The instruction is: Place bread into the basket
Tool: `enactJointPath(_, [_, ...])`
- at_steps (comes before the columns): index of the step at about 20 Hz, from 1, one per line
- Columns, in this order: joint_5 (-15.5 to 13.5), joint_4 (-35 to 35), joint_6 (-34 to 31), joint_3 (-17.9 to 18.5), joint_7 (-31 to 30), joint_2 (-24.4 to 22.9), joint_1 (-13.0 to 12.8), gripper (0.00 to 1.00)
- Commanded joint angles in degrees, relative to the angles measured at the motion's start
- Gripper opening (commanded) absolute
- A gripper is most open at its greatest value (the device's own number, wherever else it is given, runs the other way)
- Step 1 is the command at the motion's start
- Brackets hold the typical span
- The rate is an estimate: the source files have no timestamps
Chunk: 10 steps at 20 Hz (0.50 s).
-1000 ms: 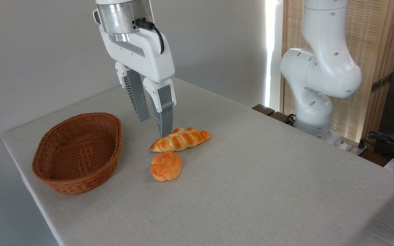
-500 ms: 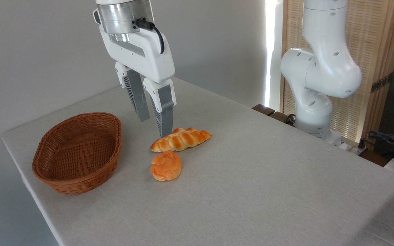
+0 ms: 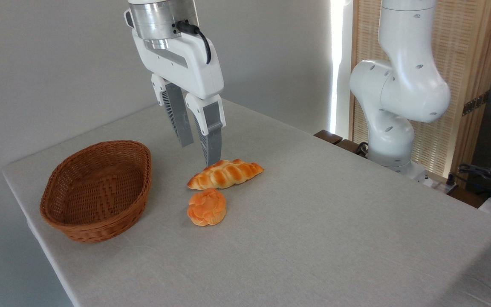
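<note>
Fingers (image 3: 213, 140) on the white two-finger gripper (image 3: 200, 154) are grey, ribbed, pointing down and standing apart with a clear gap, holding nothing. In the picture, just under the nearer fingertip, on the camera side, lies the long braided golden loaf with pointed ends (image 3: 225, 174); whether the tip touches it can't be told from this angle. Task bread, the small round orange-golden bun with a knotted lumpy top (image 3: 206, 207), sits further toward the camera than the fingers, below them in the picture, just beside the loaf and maybe touching its near edge. Oval brown woven wicker basket (image 3: 96, 190) is off to the left of the fingers, empty, well apart from both bakes. All rest on the pale grey cloth-covered table (image 3: 313, 221). Judgement: still at approach, no grasp yet, task barely started. Main risk: a descent not lined up with the bun could pinch or shove the wrong item. Second risk: bun and loaf sit so close that a finger coming down between them could nudge the loaf or roll the bun away. Bun is rounded and lumpy, so an off-centre pinch may let it squirt out during the carry. A drop released at the sloping rim could bounce back onto the table.
</note>
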Motion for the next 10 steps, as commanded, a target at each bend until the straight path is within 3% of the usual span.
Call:
enactJointPath(1, [-1.01, -6.89, 4.21, 0.76, 0.37, -4.13, -3.00, 1.00])
enactJointPath(5, [-1.01, -16.12, 13.00, 0.76, 0.72, -8.70, -5.90, 1.00])
enactJointPath(7, [-0.74, -18.06, 14.06, 0.76, 2.64, -8.79, -8.71, 1.00])
enactJointPath(10, [-0.30, -20.61, 15.56, 0.76, 6.51, -8.53, -9.86, 1.00])
